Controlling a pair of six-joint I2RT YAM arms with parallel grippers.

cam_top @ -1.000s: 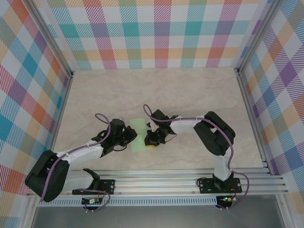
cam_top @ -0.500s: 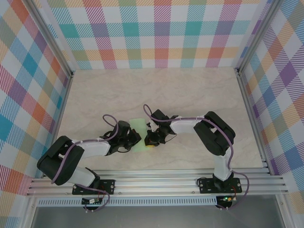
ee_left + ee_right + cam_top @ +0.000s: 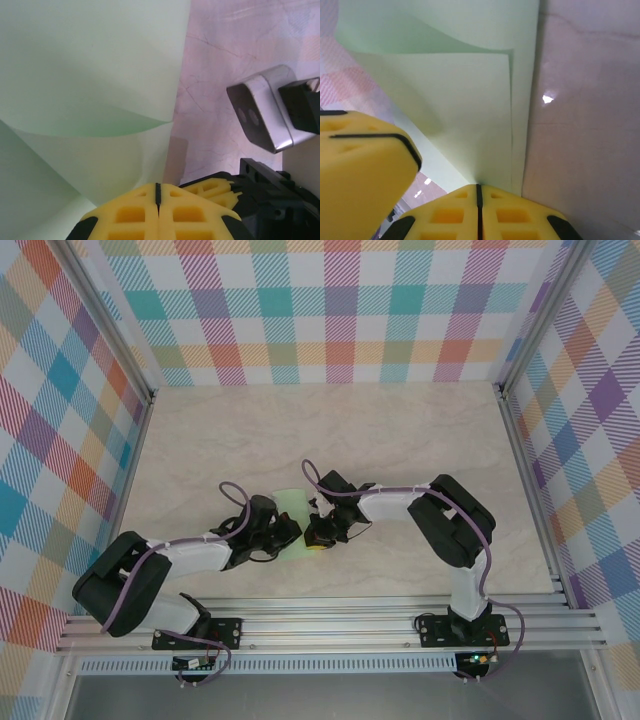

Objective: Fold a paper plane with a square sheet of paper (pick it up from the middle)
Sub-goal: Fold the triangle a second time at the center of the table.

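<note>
From above, two white-and-black robot arms reached inward from the near rail across a pale marbled worktop (image 3: 400, 440), walled on three sides by pastel checked panels (image 3: 340, 310). Their tips met around the middle of the worktop, a little toward the near edge. Between them was the square sheet of paper (image 3: 290, 504), thin and pale green, its far part showing past the tips as a small curved strip. The left fingers (image 3: 288, 537) came at it from the left and the right fingers (image 3: 317, 540) from the right, just beside each other.

The left wrist camera looked along the left fingers (image 3: 163, 200). They were yellow ribbed pads pressed together, with only a thin dark seam between them. The paper (image 3: 90, 65) ran down into that seam and was pinched there. It was doubled over, one layer bowing in a soft curve above another, with its straight right edge lying over the marbled surface. To the right were black and silver parts of the other arm (image 3: 260, 117).

The right wrist camera showed the right fingers (image 3: 485, 205) likewise closed tight. The folded paper (image 3: 455, 105) narrowed down into the line where they met. Two layers showed, their right edges nearly parallel and the upper layer curling away. A second yellow pad (image 3: 365, 170) sat close at the lower left. Whether it touched the paper could not be told.
</note>
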